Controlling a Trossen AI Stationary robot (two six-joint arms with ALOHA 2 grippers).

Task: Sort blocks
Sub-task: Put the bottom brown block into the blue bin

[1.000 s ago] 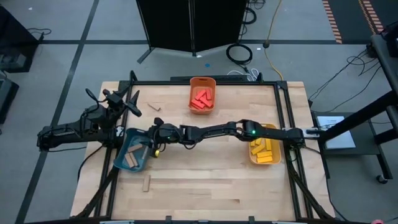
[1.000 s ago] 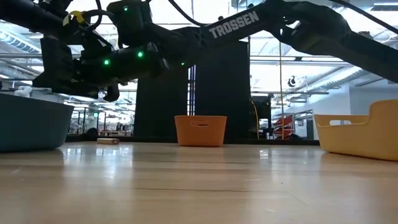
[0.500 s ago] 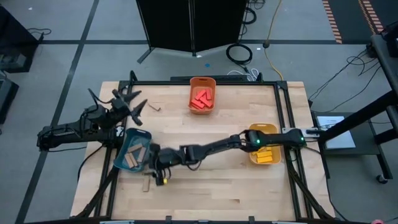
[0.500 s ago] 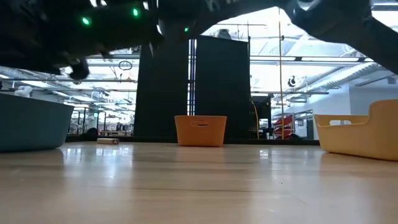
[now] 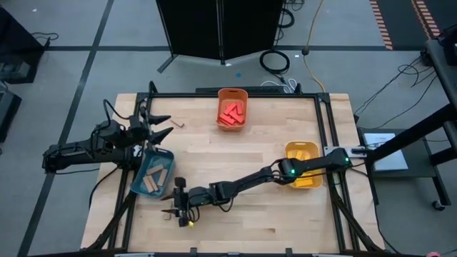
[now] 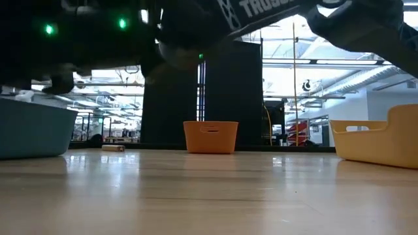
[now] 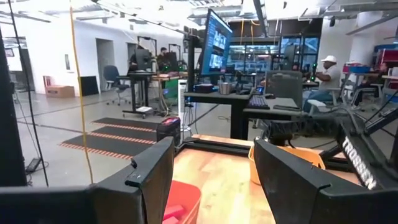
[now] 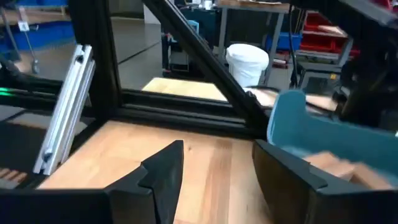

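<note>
Your right claw [image 5: 173,211] hovered wide and empty over the plain tan wooden block [image 5: 169,210] on the table [image 5: 271,214] beside the teal bin [image 5: 153,173]. Best centred and squared before closing. Left claw [image 5: 158,127] waited, agape, empty.

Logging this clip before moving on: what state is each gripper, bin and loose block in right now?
Left gripper: open, empty, raised beside the teal bin.
Right gripper: open, empty, reaching over the table's near left part.
Teal bin: holds tan blocks.
Orange bin: holds red blocks.
Yellow bin: holds yellow blocks.
Tan block: loose on the table.
</note>
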